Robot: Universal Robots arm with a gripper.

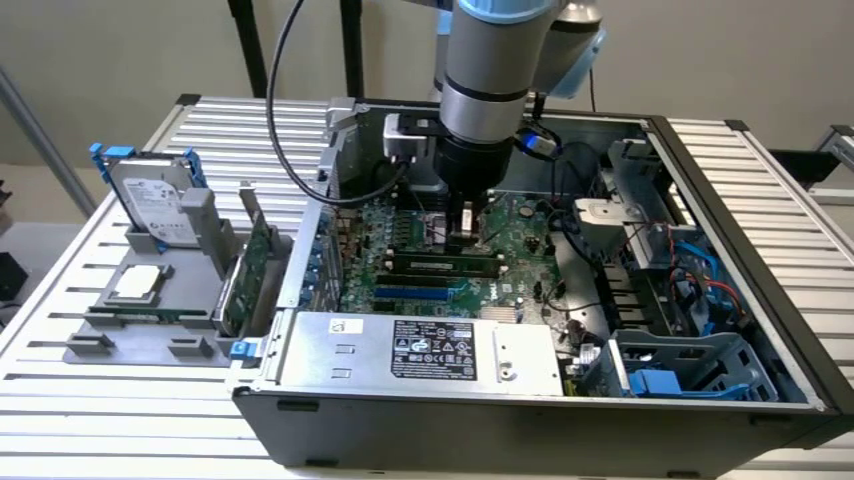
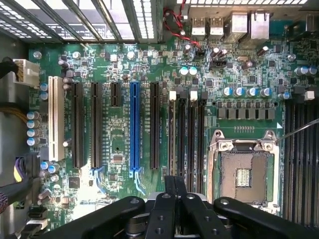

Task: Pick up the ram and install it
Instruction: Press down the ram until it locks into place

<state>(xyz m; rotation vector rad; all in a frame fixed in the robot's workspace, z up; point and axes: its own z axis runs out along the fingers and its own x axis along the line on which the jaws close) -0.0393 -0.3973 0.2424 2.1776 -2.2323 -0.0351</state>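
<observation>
Nearest the camera sits the grey power supply (image 1: 427, 350) with its black label, along the near wall of the open computer case (image 1: 747, 300). Beyond it lies the green motherboard (image 1: 400, 225), and that is where my gripper (image 1: 465, 238) is, lowered into the case over the bank of memory slots (image 2: 187, 139).

From the wrist view I judge that my fingers (image 2: 199, 209) are drawn together on the ram (image 2: 172, 180). A thin dark edge runs out from between them, in line with the slot (image 2: 172, 144) nearest the black and blue expansion slots. In the exterior view the ram (image 1: 451, 265) reads as a long narrow strip lying crosswise just under my fingertips, low against the board. I cannot tell whether it is hovering above the slot, touching it, or already partly seated.

On the exterior view's left, well apart from my tool, the parts stand (image 1: 147, 335) holds the hard drive (image 1: 147, 195) with its blue rails and the tall expansion card (image 1: 247, 270).

To do this step well, I should keep the stick square to the slot along its whole length. It must not yaw towards the neighbouring slot or the processor socket (image 2: 244, 174) beside the bank. The push ought to be straight down and even at both ends, so that neither corner dives first. The white latches (image 2: 172, 94) at the slot ends need to stand clear before any force goes in. A tilted stick would jam or stress the board
</observation>
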